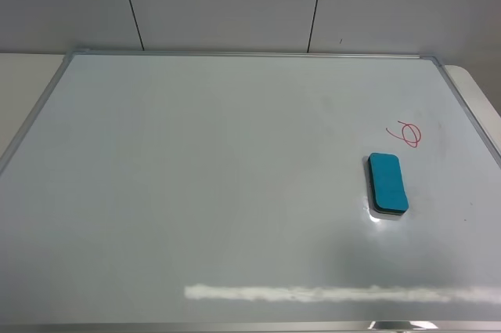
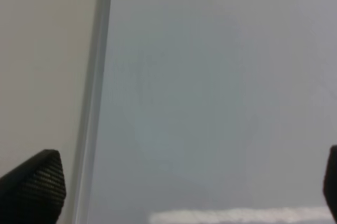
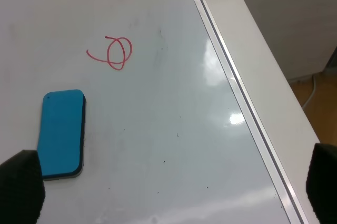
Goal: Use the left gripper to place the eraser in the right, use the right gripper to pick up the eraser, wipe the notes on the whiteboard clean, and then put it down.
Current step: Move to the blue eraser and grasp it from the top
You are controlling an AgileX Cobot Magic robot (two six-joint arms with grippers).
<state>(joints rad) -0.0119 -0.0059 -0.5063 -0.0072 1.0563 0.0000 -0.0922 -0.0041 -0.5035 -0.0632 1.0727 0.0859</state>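
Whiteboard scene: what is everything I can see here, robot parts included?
whiteboard: one, white with silver frame, lying flat, filling most of the high view
eraser: one, teal-blue with dark base, flat on the board's right side
notes: one red scribble, just beyond the eraser, not touching it
table: one, pale, showing past the board's edges
left claw: one, black, open, over an edge of the board's frame
right claw: one, black, open, empty, above the board near the eraser

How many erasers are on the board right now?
1. The eraser lies flat on the right part of the whiteboard, close beside the red notes, not touching them. Nothing in view could hide another.
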